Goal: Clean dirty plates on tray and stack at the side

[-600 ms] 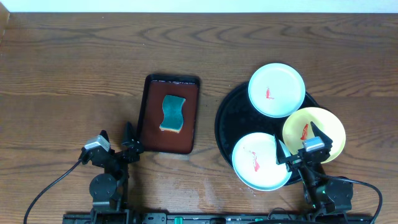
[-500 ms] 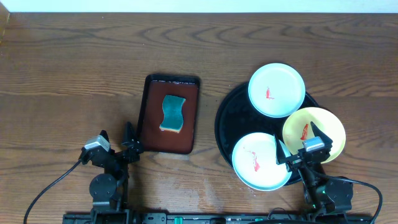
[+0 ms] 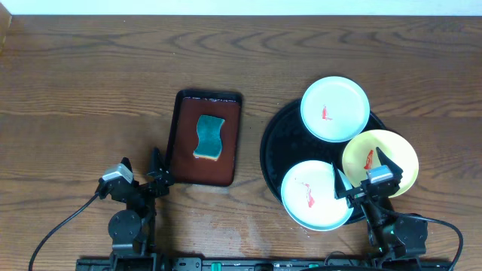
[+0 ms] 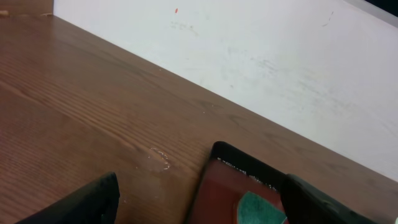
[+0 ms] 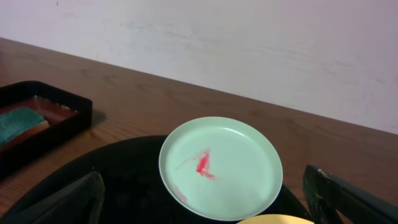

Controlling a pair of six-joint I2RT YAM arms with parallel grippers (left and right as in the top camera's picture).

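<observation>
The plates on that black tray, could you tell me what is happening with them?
Nothing is being handled. The far white plate, near white plate and yellow plate sit on the black tray, all smeared red. The sponge sits in the reddish-brown tray. The left gripper and right gripper hold nothing, fingers spread.

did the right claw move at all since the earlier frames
No. In the overhead view the right claw holds the same spot between the near white plate and the yellow plate on the black tray.
</observation>
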